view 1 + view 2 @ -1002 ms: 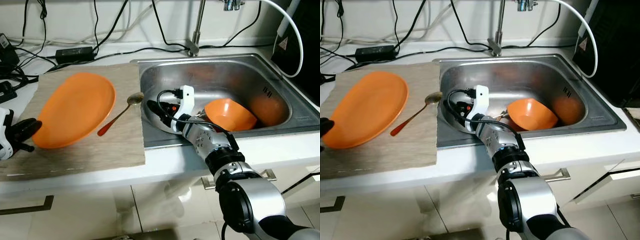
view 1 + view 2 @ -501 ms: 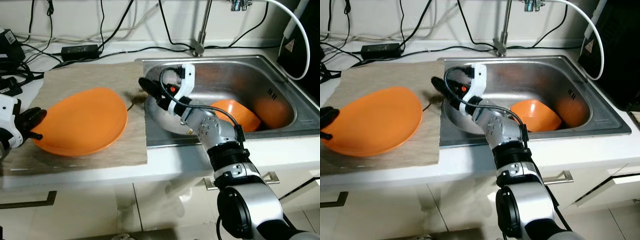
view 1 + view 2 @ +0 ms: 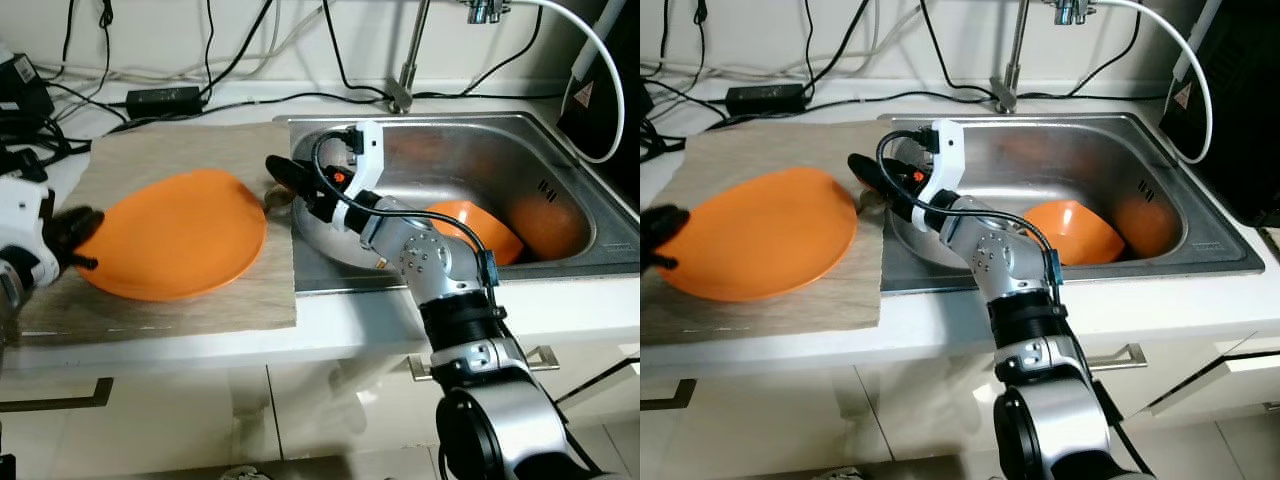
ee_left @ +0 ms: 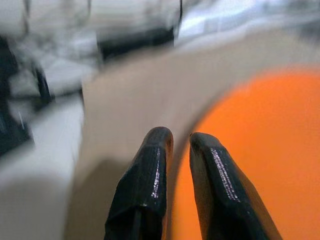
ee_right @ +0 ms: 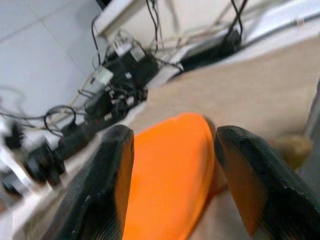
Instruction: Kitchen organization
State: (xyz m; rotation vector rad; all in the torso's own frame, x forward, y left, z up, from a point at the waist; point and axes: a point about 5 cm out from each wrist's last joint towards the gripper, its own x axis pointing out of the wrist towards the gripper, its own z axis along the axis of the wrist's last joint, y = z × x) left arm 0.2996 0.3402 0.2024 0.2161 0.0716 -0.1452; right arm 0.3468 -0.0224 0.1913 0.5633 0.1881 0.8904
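On the mat [image 3: 200,160], left hand [image 3: 82,232] pinches the orange plate [image 3: 180,245].

Bright, even indoor light fills the head views, which are mostly sharp, with soft glare on the steel sink [image 3: 560,215] and a faint shadow under the orange plate [image 3: 180,245] beside it. The left wrist view is heavily blurred beyond its black fingers [image 4: 150,190]. The right wrist view is soft, its fingers [image 5: 107,185] out of focus.
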